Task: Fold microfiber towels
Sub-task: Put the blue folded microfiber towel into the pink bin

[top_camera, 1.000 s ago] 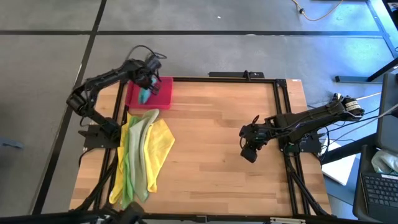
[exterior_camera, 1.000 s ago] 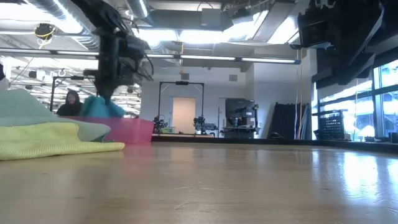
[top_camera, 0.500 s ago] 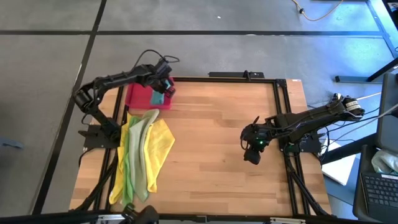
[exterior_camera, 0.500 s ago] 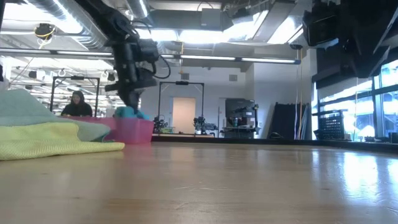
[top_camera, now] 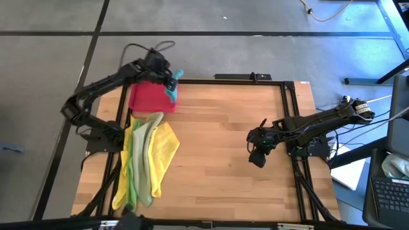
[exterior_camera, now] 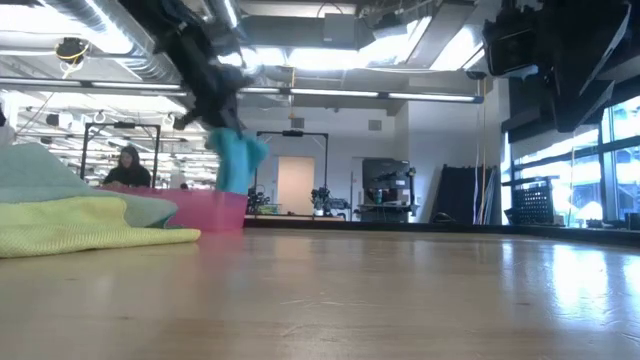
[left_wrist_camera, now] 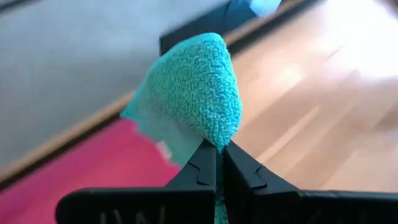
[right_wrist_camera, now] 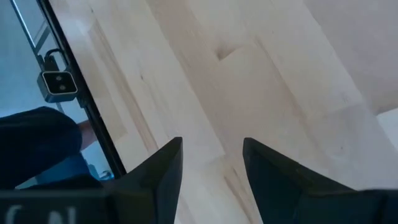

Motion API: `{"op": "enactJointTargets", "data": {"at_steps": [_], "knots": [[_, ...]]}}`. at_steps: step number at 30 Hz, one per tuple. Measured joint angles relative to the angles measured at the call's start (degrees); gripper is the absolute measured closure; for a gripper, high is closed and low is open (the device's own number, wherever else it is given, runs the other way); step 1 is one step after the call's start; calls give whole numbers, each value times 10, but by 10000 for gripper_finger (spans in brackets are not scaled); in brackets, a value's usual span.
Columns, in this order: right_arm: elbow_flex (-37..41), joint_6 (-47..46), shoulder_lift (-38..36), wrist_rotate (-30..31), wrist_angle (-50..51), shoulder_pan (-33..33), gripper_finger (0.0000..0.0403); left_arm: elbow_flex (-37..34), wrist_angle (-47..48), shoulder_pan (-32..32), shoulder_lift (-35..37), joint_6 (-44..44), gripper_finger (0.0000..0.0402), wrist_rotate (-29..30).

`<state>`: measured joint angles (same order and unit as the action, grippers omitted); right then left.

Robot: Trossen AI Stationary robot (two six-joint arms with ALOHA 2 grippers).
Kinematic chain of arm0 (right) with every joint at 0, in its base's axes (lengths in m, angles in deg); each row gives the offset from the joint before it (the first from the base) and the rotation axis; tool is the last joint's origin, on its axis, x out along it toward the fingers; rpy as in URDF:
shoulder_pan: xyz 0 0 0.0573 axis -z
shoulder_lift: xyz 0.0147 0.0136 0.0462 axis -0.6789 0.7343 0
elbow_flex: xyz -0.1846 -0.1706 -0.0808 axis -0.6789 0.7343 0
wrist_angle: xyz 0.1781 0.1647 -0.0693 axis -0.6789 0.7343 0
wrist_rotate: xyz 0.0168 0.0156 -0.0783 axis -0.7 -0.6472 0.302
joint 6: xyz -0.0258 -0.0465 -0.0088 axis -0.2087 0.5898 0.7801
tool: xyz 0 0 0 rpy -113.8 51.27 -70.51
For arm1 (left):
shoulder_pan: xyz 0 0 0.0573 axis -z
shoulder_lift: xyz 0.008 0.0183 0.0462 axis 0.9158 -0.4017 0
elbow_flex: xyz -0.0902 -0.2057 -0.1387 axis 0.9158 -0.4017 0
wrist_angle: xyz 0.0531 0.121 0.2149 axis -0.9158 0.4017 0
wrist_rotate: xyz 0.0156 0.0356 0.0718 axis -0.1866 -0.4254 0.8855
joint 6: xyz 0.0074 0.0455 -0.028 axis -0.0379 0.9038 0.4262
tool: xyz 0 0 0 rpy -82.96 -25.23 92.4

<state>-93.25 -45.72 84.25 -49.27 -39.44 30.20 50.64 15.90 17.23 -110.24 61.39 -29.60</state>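
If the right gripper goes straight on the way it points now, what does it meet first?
Probably the bare wooden table: the right gripper, open and empty, points down at it, with nothing between. How far off is unclear.

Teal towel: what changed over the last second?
The left gripper, shut on the teal towel, lifted it up out of the pink tray; it now hangs above the tray's edge. The right gripper, open, and the towel pile stayed put.

We see bright ceiling lights [exterior_camera: 330,55] at twelve o'clock, window glare on the table [exterior_camera: 560,280] at four, blurred foreground.
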Motion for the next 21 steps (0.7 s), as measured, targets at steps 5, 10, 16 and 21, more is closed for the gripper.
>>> {"op": "enactJointTargets", "data": {"at_steps": [5, 10, 16, 21], "knots": [[0, -5, 0, 10, -2, 1, 231, 0, 93, -44, 28, 31, 401, 59], [0, -15, 0, 20, -12, 1, 231, -49, 109, -78, 24, 40, 402, 35], [0, -38, 0, 21, -14, 1, 231, -127, 97, -96, 23, 19, 402, 55], [0, -47, 0, 21, -14, 1, 231, -130, 136, -96, 42, 29, 402, 122]]}}
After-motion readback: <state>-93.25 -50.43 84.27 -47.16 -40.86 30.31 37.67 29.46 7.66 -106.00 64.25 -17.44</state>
